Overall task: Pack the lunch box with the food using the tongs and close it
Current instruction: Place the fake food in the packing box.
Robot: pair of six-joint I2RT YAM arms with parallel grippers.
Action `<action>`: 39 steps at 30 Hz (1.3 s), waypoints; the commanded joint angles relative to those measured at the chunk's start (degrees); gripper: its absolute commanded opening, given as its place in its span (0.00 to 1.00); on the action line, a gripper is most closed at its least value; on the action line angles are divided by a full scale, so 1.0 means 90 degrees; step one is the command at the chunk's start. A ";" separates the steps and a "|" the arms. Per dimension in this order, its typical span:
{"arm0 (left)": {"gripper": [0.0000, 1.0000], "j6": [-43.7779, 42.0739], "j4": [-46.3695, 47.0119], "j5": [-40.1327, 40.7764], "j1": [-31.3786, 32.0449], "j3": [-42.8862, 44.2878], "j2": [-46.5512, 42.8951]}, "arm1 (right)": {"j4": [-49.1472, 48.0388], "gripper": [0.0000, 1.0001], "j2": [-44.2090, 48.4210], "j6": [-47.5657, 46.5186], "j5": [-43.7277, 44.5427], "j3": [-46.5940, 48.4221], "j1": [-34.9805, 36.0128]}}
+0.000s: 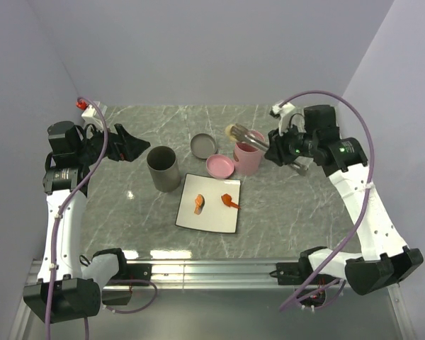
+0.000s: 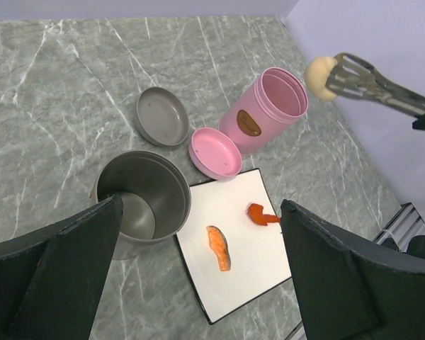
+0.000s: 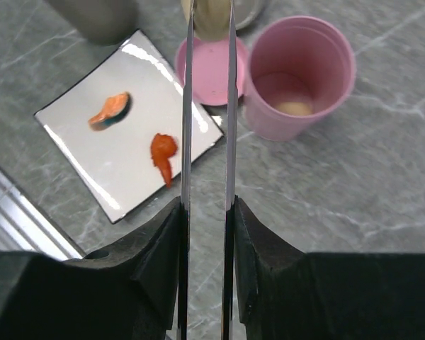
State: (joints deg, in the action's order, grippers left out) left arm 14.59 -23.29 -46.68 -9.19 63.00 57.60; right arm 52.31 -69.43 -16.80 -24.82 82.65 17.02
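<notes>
Over the far right part of the bench [image 1: 304, 205], the right gripper [image 3: 207, 212] clamps the tongs [image 1: 258, 139] near their joined end, pressing the two arms together so that the tips pinch a tan ball [image 2: 320, 72]. The ball hangs high, seemingly just short of the mouth of the pink lunch box [image 1: 246, 157], where a second ball [image 3: 294, 106] lies at the bottom. The pink lid [image 1: 219, 166] rests off the box, touching the white plate [image 1: 214, 223] at its far edge, which leaves the mouth free. A salmon slice [image 1: 198, 204] and an orange-red shrimp piece [image 1: 229, 202] lie on the plate. Near the left edge, the left gripper [image 1: 143, 147] hovers spread wide and empty beside the grey tumbler [image 1: 163, 168].
</notes>
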 commanded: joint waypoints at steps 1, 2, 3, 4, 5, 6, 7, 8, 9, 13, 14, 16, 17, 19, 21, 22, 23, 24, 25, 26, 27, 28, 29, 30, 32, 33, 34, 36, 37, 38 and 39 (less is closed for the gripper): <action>0.99 0.0078 0.0273 0.0020 -0.0033 -0.0018 -0.0082 | 0.0154 0.32 -0.0078 -0.0019 0.0023 0.0347 -0.0512; 0.99 0.0059 0.0254 0.0039 -0.0024 -0.0018 -0.0082 | 0.0183 0.32 -0.0127 -0.0028 0.0062 0.0377 -0.0610; 0.99 0.0049 0.0244 0.0069 -0.0033 -0.0018 -0.0101 | 0.0212 0.32 -0.0186 -0.0028 0.0130 0.0406 -0.0785; 0.99 0.0039 0.0244 0.0079 -0.0033 -0.0028 -0.0121 | 0.0213 0.32 -0.0283 -0.0038 0.0160 0.0406 -0.0835; 0.99 0.0020 0.0234 0.0088 -0.0033 -0.0037 -0.0131 | 0.0203 0.32 -0.0332 -0.0038 0.0208 0.0397 -0.0884; 0.99 0.0010 0.0224 0.0098 -0.0033 -0.0047 -0.0170 | 0.0184 0.32 -0.0362 -0.0038 0.0247 0.0358 -0.0943; 1.00 0.0000 0.0224 0.0098 -0.0033 -0.0067 -0.0170 | 0.0154 0.33 -0.0449 -0.0048 0.0316 0.0328 -0.1001; 0.99 -0.0029 0.0215 0.0108 -0.0043 -0.0076 -0.0189 | 0.0144 0.33 -0.0488 -0.0057 0.0326 0.0299 -0.1041; 0.99 -0.0049 0.0195 0.0118 -0.0034 -0.0076 -0.0219 | 0.0135 0.33 -0.0518 -0.0048 0.0345 0.0241 -0.1060; 1.00 -0.0117 0.0146 0.0196 -0.0033 -0.0096 -0.0277 | 0.0018 0.36 -0.0655 -0.0048 0.0385 0.0133 -0.1129; 1.00 -0.0127 0.0146 0.0206 -0.0033 -0.0106 -0.0277 | -0.0002 0.36 -0.0665 -0.0048 0.0365 0.0114 -0.1139; 0.99 -0.0127 0.0146 0.0196 -0.0034 -0.0115 -0.0287 | -0.0041 0.36 -0.0723 -0.0038 0.0346 0.0162 -0.1148; 0.99 -0.0137 0.0137 0.0196 -0.0033 -0.0116 -0.0277 | -0.0041 0.36 -0.0762 -0.0048 0.0336 0.0172 -0.1129; 0.99 -0.0137 0.0136 0.0186 -0.0033 -0.0106 -0.0277 | -0.0022 0.37 -0.0869 -0.0087 0.0375 0.0269 -0.1139; 0.99 -0.0156 0.0098 0.0167 -0.0043 -0.0077 -0.0248 | 0.0056 0.41 -0.0947 -0.0184 0.0375 0.0386 -0.1129; 0.99 -0.0156 0.0068 0.0176 -0.0034 -0.0047 -0.0238 | 0.0153 0.43 -0.0986 -0.0194 0.0375 0.0435 -0.1139; 0.99 -0.0176 0.0058 0.0176 -0.0043 -0.0038 -0.0229 | 0.0173 0.46 -0.1006 -0.0214 0.0355 0.0465 -0.1139; 0.99 -0.0166 0.0058 0.0176 -0.0034 -0.0037 -0.0219 | 0.0203 0.49 -0.0997 -0.0262 0.0336 0.0504 -0.1129; 0.99 -0.0166 0.0058 0.0176 -0.0033 -0.0037 -0.0228 | 0.0222 0.52 -0.0968 -0.0263 0.0316 0.0504 -0.1139; 0.99 -0.0147 0.0097 0.0176 -0.0043 -0.0037 -0.0238 | 0.0232 0.54 -0.0948 -0.0263 0.0316 0.0533 -0.1129; 0.99 -0.0127 0.0117 0.0167 -0.0043 -0.0066 -0.0248 | 0.0290 0.57 -0.0948 -0.0282 0.0307 0.0572 -0.1139; 0.99 -0.0108 0.0136 0.0157 -0.0043 -0.0086 -0.0248 | 0.0339 0.57 -0.0948 -0.0292 0.0258 0.0611 -0.1139; 1.00 -0.0098 0.0146 0.0147 -0.0043 -0.0086 -0.0258 | 0.0388 0.57 -0.0948 -0.0302 0.0219 0.0689 -0.1139; 0.99 -0.0107 0.0127 0.0147 -0.0043 -0.0067 -0.0258 | 0.0495 0.58 -0.0938 -0.0340 0.0170 0.0728 -0.1139; 0.99 -0.0127 0.0097 0.0157 -0.0043 -0.0038 -0.0238 | 0.0583 0.58 -0.0870 -0.0370 0.0034 0.0806 -0.1119; 0.99 -0.0127 0.0078 0.0157 -0.0043 -0.0028 -0.0238 | 0.0671 0.59 -0.0841 -0.0399 -0.0006 0.0855 -0.1129; 0.99 -0.0127 0.0088 0.0157 -0.0053 -0.0028 -0.0238 | 0.0710 0.59 -0.0773 -0.0448 -0.0074 0.0875 -0.1119; 1.00 -0.0098 0.0117 0.0118 -0.0053 -0.0037 -0.0238 | 0.0866 0.59 -0.0714 -0.0603 -0.0250 0.0924 -0.1071; 0.99 -0.0069 0.0136 0.0118 -0.0053 -0.0037 -0.0248 | 0.0993 0.59 -0.0636 -0.0653 -0.0318 0.0914 -0.1032; 0.99 -0.0068 0.0146 0.0118 -0.0053 -0.0037 -0.0248 | 0.1052 0.59 -0.0587 -0.0702 -0.0386 0.0875 -0.0925; 0.99 -0.0059 0.0156 0.0118 -0.0053 -0.0047 -0.0248 | 0.1101 0.59 -0.0528 -0.0789 -0.0406 0.0778 -0.0866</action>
State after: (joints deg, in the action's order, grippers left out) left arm 14.28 -23.40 -45.17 -9.37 62.06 56.27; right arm 59.35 -77.56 -21.10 -25.30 88.09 7.73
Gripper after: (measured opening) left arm 0.995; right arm 0.587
